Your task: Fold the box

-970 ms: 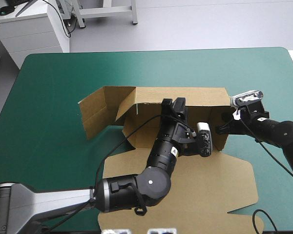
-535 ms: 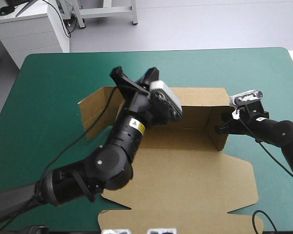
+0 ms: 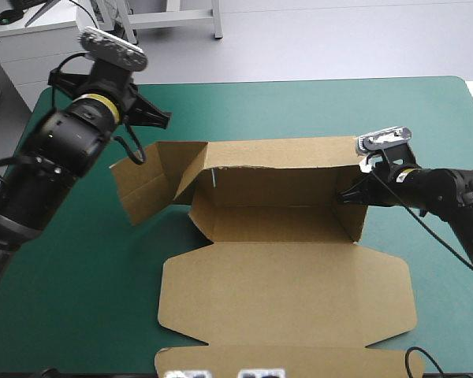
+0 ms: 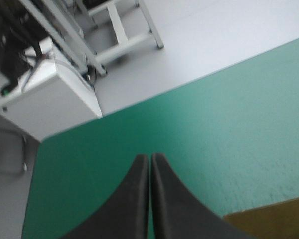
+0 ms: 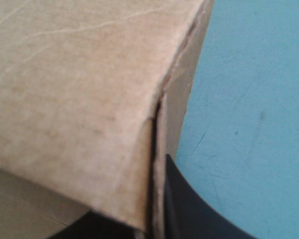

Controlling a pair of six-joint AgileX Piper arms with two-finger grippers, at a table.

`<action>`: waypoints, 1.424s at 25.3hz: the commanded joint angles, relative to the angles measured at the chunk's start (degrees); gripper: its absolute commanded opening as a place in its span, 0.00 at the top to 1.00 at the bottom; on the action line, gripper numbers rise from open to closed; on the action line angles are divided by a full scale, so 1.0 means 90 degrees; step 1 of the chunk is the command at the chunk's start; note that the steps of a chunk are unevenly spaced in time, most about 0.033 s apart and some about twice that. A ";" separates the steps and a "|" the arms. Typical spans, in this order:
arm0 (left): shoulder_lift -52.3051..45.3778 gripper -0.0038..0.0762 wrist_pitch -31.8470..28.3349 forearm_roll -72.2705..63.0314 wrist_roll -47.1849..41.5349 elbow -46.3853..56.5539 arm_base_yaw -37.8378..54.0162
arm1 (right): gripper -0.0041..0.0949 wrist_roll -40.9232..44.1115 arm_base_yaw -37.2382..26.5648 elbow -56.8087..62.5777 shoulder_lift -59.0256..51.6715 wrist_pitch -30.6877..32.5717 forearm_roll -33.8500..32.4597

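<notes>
The brown box (image 3: 284,291) lies mid-table with its back and side walls raised and its lid flat toward the near edge. Its left end flap (image 3: 142,185) splays outward. My right gripper (image 3: 348,194) is shut on the box's right wall at the far right corner. In the right wrist view the board (image 5: 79,89) runs between the black fingers (image 5: 187,209). My left gripper (image 3: 162,118) is raised above the far left of the box, shut and holding nothing. In its wrist view the gripper (image 4: 150,162) points over bare cover, with a corner of the box (image 4: 274,219) beside it.
The teal-green cover (image 3: 339,110) runs behind the box to the table's far edge, and more of it shows left of the splayed flap (image 3: 63,260). The flat lid reaches almost to the near edge.
My left arm has swung up out of the box and off to the far left, and its fingers, open just before, are now shut. The right gripper has stayed on the right wall, shifting slightly left.
</notes>
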 commanded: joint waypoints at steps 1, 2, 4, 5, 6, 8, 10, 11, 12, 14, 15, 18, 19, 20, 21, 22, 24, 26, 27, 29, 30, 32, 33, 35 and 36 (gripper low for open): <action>-0.0241 0.96 -0.0088 -0.1650 0.0748 -0.0215 0.1416 | 0.96 0.0381 0.0015 -0.0799 -0.0058 0.1087 0.0005; -0.0241 0.96 -0.0088 -0.1876 0.0827 -0.0215 0.1675 | 0.96 0.0414 0.0015 -0.0933 -0.0042 0.1282 0.0005; -0.0241 0.96 -0.0019 -0.2142 0.0866 -0.0215 0.2259 | 0.96 0.0416 0.0015 -0.1250 0.0032 0.1756 0.0038; -0.0229 0.96 0.0023 -0.2210 0.0866 -0.0215 0.2516 | 0.96 0.0416 0.0015 -0.1402 0.0063 0.1923 0.0096; -0.0229 0.96 0.0170 -0.2456 0.1022 -0.0203 0.2971 | 0.96 0.0401 0.0015 -0.1678 0.0185 0.2276 0.0261; -0.0229 0.96 0.0466 -0.2967 0.1473 -0.0203 0.3469 | 0.96 0.0367 0.0015 -0.2003 0.0483 0.2787 0.0523; -0.0229 0.96 0.0685 -0.3557 0.1918 -0.0189 0.3833 | 0.96 0.0343 0.0015 -0.2146 0.0892 0.3000 0.0711; -0.0229 0.96 0.0684 -0.3794 0.1914 -0.0123 0.3974 | 0.96 0.0292 0.0015 -0.2172 0.1131 0.2939 0.0729; -0.0229 0.96 0.0700 -0.3898 0.1914 -0.0031 0.4091 | 0.96 0.0266 0.0015 -0.2172 0.1314 0.2696 0.0729; -0.0229 0.96 0.0751 -0.4136 0.1914 0.0299 0.4256 | 0.96 0.0261 0.0015 -0.2172 0.1626 0.1996 0.0729; -0.0229 0.96 0.0752 -0.4152 0.1952 0.0483 0.4256 | 0.96 0.0261 0.0015 -0.2180 0.1762 0.1752 0.0729; -0.0229 0.96 0.0765 -0.4266 0.2035 0.0823 0.4256 | 0.96 0.0252 0.0015 -0.2180 0.1999 0.1611 0.0729; -0.0229 0.96 0.0751 -0.4357 0.2128 0.0927 0.4256 | 0.96 0.0238 0.0015 -0.2180 0.2081 0.1606 0.0729; -0.0229 0.96 0.0723 -0.4408 0.2232 0.1025 0.4256 | 0.96 0.0173 0.0015 -0.2180 0.2160 0.1606 0.0729; -0.0229 0.96 0.0700 -0.4406 0.2233 0.1112 0.4256 | 0.96 0.0110 0.0015 -0.2180 0.2230 0.1596 0.0729; -0.0229 0.96 0.0684 -0.4416 0.2233 0.1184 0.4256 | 0.94 0.0064 0.0042 -0.2180 0.2289 0.1558 0.0698; -0.0229 0.96 0.0684 -0.4416 0.2233 0.1245 0.4256 | 0.89 0.0135 0.0127 -0.2180 0.2378 0.1348 0.0559; -0.0229 0.96 0.0635 -0.4416 0.2233 0.1245 0.4256 | 0.79 0.0137 0.0239 -0.2180 0.2439 0.0995 0.0436; -0.0229 0.96 0.0594 -0.4416 0.2233 0.1245 0.4256 | 0.74 0.0107 0.0271 -0.2180 0.2451 0.0805 0.0411; -0.0229 0.96 0.0583 -0.4431 0.2233 0.1245 0.4256 | 0.64 0.0088 0.0347 -0.2180 0.2461 0.0436 0.0438; -0.0229 0.96 0.0583 -0.4420 0.2233 0.1245 0.4256 | 0.60 0.0088 0.0364 -0.2180 0.2461 0.0265 0.0438; -0.0229 0.96 0.0595 -0.4375 0.2261 0.1245 0.4256 | 0.55 0.0040 0.0374 -0.2249 0.2450 0.0126 0.0438; -0.0229 0.96 0.0607 -0.4323 0.2261 0.1245 0.4256 | 0.54 0.0040 0.0374 -0.2326 0.2450 0.0113 0.0438; -0.0229 0.96 0.0617 -0.4277 0.2261 0.1245 0.4256 | 0.54 0.0040 0.0374 -0.2519 0.2439 0.0184 0.0297; -0.0229 0.96 0.0632 -0.4277 0.2261 0.1245 0.4256 | 0.55 0.0040 0.0374 -0.2609 0.2441 0.0240 0.0237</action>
